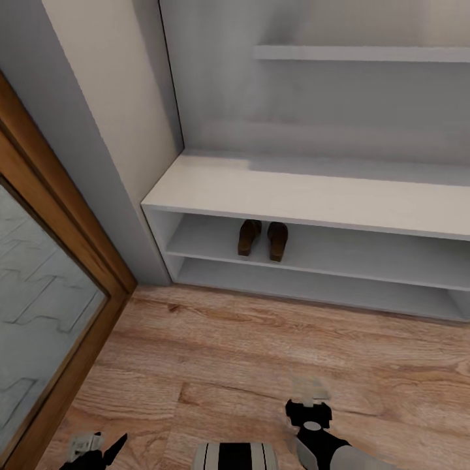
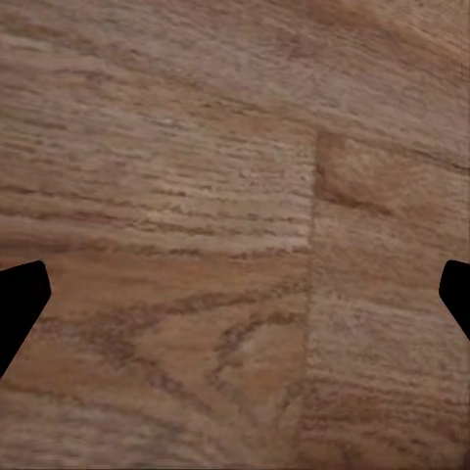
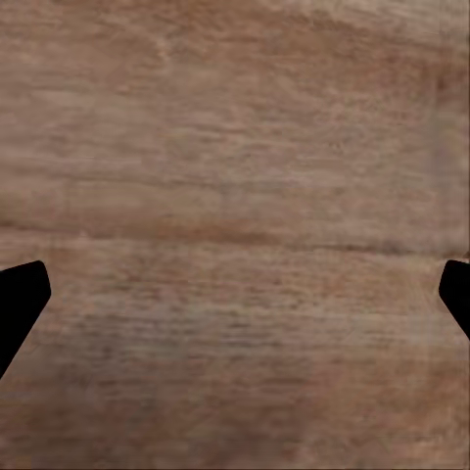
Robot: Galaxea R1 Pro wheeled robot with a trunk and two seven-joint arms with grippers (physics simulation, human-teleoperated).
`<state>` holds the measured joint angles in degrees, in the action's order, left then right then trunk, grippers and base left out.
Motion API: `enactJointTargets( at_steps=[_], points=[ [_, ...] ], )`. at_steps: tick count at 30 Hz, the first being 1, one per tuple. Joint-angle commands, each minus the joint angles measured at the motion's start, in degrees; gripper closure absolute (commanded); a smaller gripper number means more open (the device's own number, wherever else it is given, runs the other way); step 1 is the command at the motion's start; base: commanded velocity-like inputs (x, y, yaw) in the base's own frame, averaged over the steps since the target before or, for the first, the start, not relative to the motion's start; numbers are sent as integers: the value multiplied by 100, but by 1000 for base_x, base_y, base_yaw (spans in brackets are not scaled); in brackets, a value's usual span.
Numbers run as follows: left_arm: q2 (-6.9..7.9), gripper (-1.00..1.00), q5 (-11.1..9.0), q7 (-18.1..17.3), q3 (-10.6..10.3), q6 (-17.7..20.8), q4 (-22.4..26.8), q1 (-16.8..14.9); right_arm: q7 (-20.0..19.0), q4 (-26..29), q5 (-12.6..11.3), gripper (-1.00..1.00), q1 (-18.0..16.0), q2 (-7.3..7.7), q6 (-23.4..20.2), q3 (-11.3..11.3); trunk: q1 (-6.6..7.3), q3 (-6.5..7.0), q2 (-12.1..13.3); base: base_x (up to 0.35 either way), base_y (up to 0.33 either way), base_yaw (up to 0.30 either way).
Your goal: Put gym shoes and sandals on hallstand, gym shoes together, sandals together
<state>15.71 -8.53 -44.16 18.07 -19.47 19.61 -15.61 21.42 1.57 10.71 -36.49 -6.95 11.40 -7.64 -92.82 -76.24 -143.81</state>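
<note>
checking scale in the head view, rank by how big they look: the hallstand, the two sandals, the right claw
1. hallstand, largest by far.
2. right claw: looks slightly bigger than either sandal, but it is much nearer the camera, so that is unsure.
3. left sandal and right sandal look alike; no ranking between them.

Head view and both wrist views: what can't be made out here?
- Sandals: strap detail too small and shaded under the bench top, head view.
- Hallstand: right end cut by the frame edge.
- Left claw, right claw: cut off low; wrist views show spread tips over floor.
</note>
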Motion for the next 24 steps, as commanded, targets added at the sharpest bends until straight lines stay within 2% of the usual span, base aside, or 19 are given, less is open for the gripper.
enactJointTargets(
  at_steps=[1,3,4,7,8,9,10,13,18,24],
  points=[
    [-8,-100,-32,-11,49,-65,-50,-6,-34,-5,83,-100,41,78,20,-10,2,-3,-2,0,0,0],
    [-17,-100,-36,20,86,-147,-93,-5,-193,-6,95,-100,94,199,26,-12,2,-3,-2,0,0,0],
    [-23,-100,-44,43,110,-200,-132,-5,-428,-4,99,-100,145,336,30,-13,2,-3,-2,0,0,0],
    [-31,-100,-83,80,135,-258,-222,-4,-900,2,93,-100,218,557,34,-16,2,-3,-2,0,0,0],
    [-45,-100,-171,169,148,-311,-354,-4,-1382,6,88,-100,263,757,31,-21,2,-3,-2,0,0,0],
    [-51,-100,-209,215,151,-325,-398,-4,-1527,7,86,-100,272,818,31,-24,2,-3,-2,0,0,0],
    [-70,-100,-317,388,153,-364,-502,-4,-1866,8,84,-100,290,984,30,-30,2,-3,-2,0,0,0],
    [-87,-100,-388,573,153,-398,-558,-4,-2046,9,84,-100,306,1092,35,-33,2,-3,-2,0,0,0],
    [-108,-100,-445,787,147,-448,-599,-4,-2199,10,88,-100,328,1190,54,-36,2,-3,-2,0,0,0],
    [-111,-100,-410,820,122,-458,-575,-3,-2219,10,88,-100,404,1190,99,-36,2,-3,-2,0,0,-33]
  ],
)
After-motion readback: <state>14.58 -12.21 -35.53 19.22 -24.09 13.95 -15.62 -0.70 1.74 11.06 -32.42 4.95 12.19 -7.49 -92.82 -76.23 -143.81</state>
